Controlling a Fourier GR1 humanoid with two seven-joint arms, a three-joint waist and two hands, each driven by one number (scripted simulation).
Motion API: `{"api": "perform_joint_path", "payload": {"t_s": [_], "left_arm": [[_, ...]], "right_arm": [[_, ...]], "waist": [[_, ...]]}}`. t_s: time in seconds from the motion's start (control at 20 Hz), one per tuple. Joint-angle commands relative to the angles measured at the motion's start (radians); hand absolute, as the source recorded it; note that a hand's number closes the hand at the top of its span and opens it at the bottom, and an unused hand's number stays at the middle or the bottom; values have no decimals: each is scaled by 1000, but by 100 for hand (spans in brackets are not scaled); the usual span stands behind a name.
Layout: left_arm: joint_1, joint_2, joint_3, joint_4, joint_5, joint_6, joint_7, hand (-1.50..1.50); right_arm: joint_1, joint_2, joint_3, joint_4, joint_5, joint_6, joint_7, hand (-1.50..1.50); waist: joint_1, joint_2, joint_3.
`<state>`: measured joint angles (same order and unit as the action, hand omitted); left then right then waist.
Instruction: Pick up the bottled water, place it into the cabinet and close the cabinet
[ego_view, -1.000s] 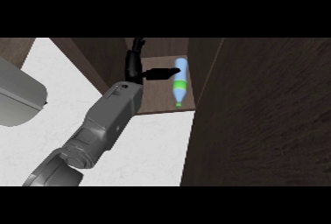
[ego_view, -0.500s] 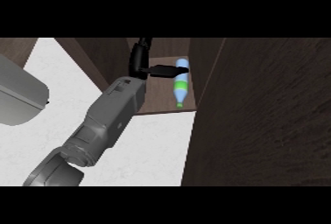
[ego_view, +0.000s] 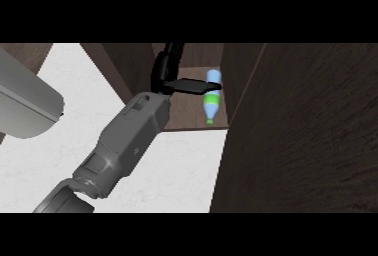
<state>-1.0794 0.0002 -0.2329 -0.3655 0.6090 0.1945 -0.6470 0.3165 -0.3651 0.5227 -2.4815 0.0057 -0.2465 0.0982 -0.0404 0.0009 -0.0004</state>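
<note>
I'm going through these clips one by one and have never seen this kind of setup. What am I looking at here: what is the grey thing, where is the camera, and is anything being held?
The camera sits at the robot's head, looking steeply down, so you see only what reaches in from below. The long grey shape is one of the robot's forearms, ending in a black hand that reaches into a dark wooden cabinet. The bottled water, pale blue with a green band, lies on the cabinet's shelf. The hand's fingers stretch across its upper part; whether they grip it or merely touch it is unclear. The large wood panel at the right appears to be the cabinet's open door. The white surface is the counter. The grey rounded shape at the left edge cannot be identified.
</note>
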Motion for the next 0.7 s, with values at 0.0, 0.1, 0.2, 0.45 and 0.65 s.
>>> {"api": "perform_joint_path", "payload": {"t_s": [0.0, 0.1, 0.2, 0.45, 0.65], "left_arm": [[78, 0, -78, -143, 61, -9, 40, -150], [162, 0, -129, -234, 73, 8, 57, -150], [210, 0, -139, -328, 47, 40, 104, 150], [430, 30, -184, -569, 5, 60, 137, 150], [505, 95, -208, -683, -12, 86, 197, 150]], "right_arm": [[-56, -7, -37, -86, 12, -3, 116, -150], [21, -1, 34, -87, 37, -2, 43, -150], [-82, 11, -46, -51, 13, -13, 117, -150], [-12, -52, -4, -42, 76, 13, 51, -150], [-79, -133, 44, -87, 110, 67, 173, 150]], "waist": [[20, -3, 0], [26, -9, 0], [49, -8, 0], [69, -16, 0], [70, -15, -1]]}}
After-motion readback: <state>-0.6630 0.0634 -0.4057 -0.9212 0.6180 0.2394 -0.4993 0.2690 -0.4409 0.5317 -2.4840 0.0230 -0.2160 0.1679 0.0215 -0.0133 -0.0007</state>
